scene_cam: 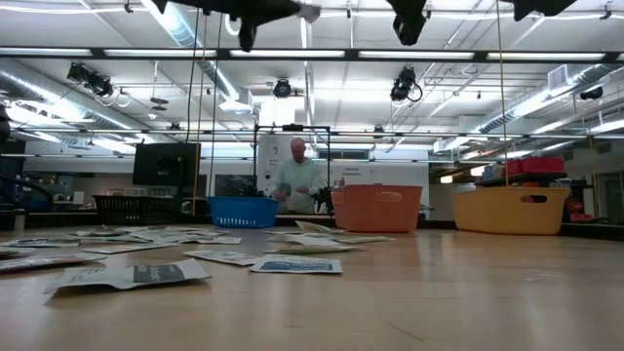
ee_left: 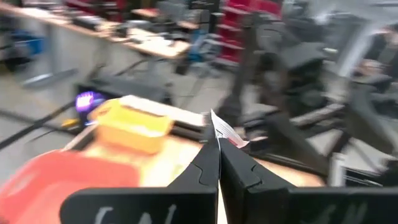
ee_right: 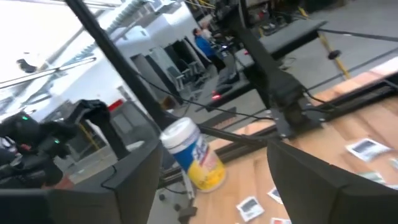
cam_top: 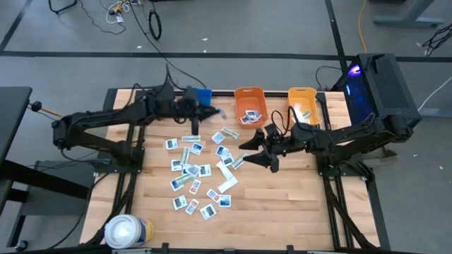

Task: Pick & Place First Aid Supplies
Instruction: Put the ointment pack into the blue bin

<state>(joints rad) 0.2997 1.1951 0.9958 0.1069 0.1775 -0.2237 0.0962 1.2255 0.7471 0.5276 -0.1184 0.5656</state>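
Note:
The first aid supplies [cam_top: 198, 169] are small flat white packets lying scattered on the wooden table, seen edge-on in the low view as packets [scene_cam: 297, 264]. My left gripper [cam_top: 214, 111] hovers high above the table's far part, between the blue bin [cam_top: 200, 94] and the orange bin [cam_top: 249, 104], shut on one white packet [ee_left: 224, 130]. My right gripper [cam_top: 254, 154] hangs open to the right of the scattered packets, with nothing between its fingers [ee_right: 305, 177]. My left gripper pinches the white packet by one end [ee_left: 217, 138] between its two fingertips. The fingers point level and come from the table's left. The packet sticks out beyond the tips, lifted clear of the table and bins; in the low view it shows high up as a packet [scene_cam: 310, 12].
A yellow bin [cam_top: 302, 104] stands right of the orange one along the far edge; both hold some packets. A large tub of wipes stands at the near left corner. A person [scene_cam: 297, 177] stands in the room beyond the table. Bare wood lies at the near right.

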